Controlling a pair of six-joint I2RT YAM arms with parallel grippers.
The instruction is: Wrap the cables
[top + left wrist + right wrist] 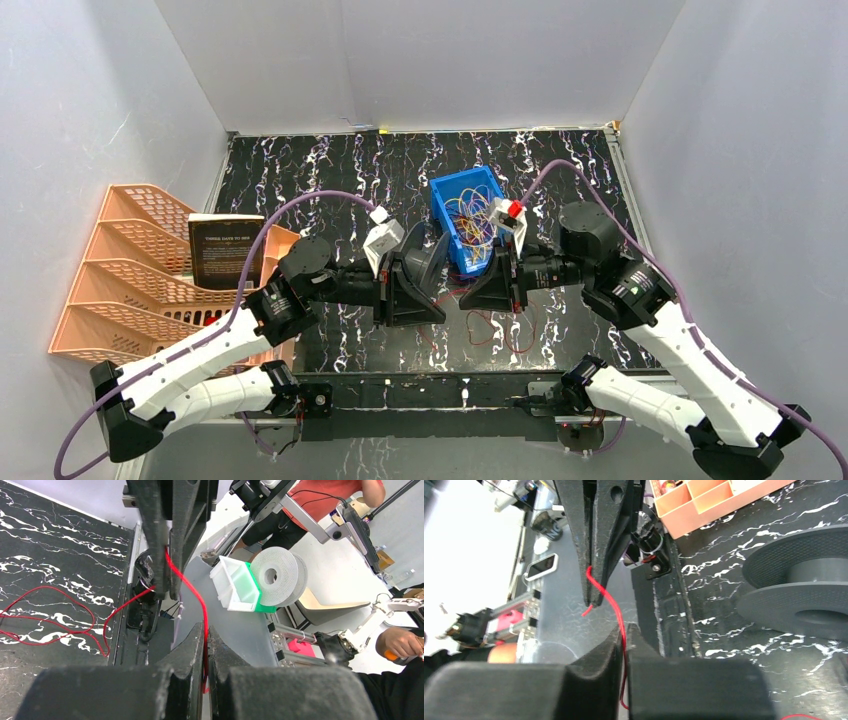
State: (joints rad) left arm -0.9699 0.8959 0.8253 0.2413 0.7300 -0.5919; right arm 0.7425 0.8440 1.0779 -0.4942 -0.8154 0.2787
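A tangle of thin red, yellow and orange cables (468, 215) lies in a blue bin (447, 190). One red strand (497, 330) loops over the black marbled table below the grippers. My left gripper (443, 300) and right gripper (466, 296) meet tip to tip above the table. The left wrist view shows my left gripper (206, 630) shut on the red strand (200, 597), which runs up to the right fingers (161, 555). The right wrist view shows my right gripper (624, 629) shut on the red strand (611, 600), with the left fingers (594, 545) opposite.
A dark grey spool (799, 595) lies on the table beside the grippers, near the blue bin. An orange mesh rack (130, 270) holding a black book (225, 250) stands at the left. A black rail (430, 390) runs along the near edge.
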